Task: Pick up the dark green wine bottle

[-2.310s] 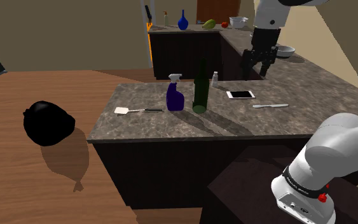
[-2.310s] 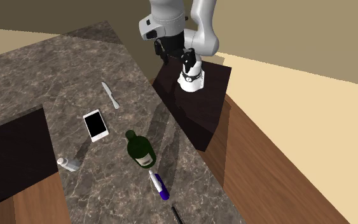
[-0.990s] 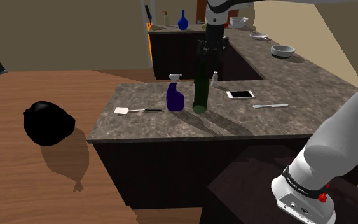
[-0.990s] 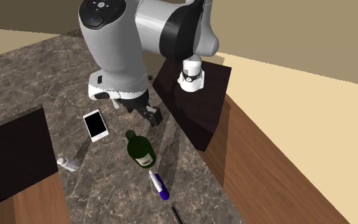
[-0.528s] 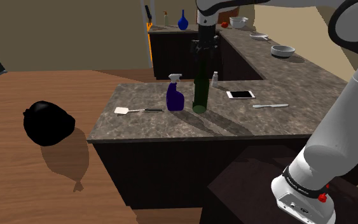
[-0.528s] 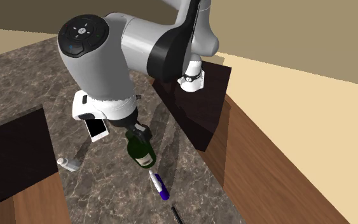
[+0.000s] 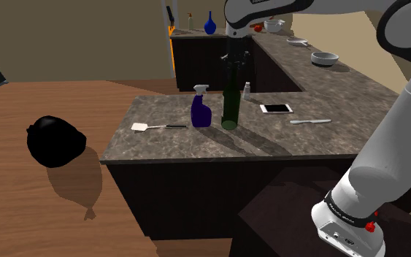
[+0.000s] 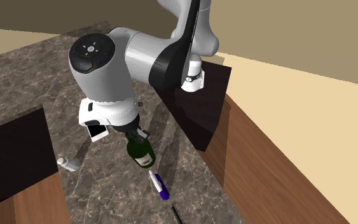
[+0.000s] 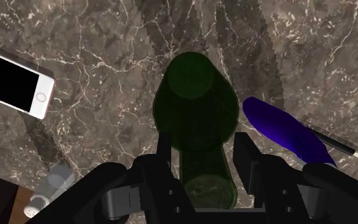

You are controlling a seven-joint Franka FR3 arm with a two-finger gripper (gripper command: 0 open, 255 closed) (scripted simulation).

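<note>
Starting at the shoulder view's left, a spatula [image 7: 145, 127] lies flat near the edge of the stone counter [image 7: 196, 142]. It is well clear of the action and no obstacle.

Next comes a blue spray bottle [image 7: 201, 109], standing just beside the target. That neighbour is probably why the approach is from straight above, since a sideways reach would risk knocking it over.

And here is the wine bottle [image 7: 230, 102], upright in the middle of the counter between the spray bottle and a small shaker [image 7: 247, 90]. The gripper [image 7: 233, 63] hangs directly over it, pointing down along the bottle's axis.

In the wrist view the two black fingers [image 9: 163, 153] stand apart, one on each side of the neck. A sliver of counter shows between each finger and the bottle [image 9: 199, 127], so the jaws are open and have hold of nothing. They are lined up to pinch the neck, the one part slim enough to fit between them.

Further right, a phone [image 7: 276, 108] and a knife [image 7: 310, 121] lie flat, both well apart from the bottle and out of the arm's way.

Now the bottle itself:
- It is very dark green, almost black from the shoulder camera.
- It is tall, with a narrow neck swelling into a rounded shoulder and a straight body.
- From above it looks slightly see-through.
- In the second exterior view there is a pale patch low on its side [image 8: 140, 151], possibly a label, though I can't be sure from here.
</note>
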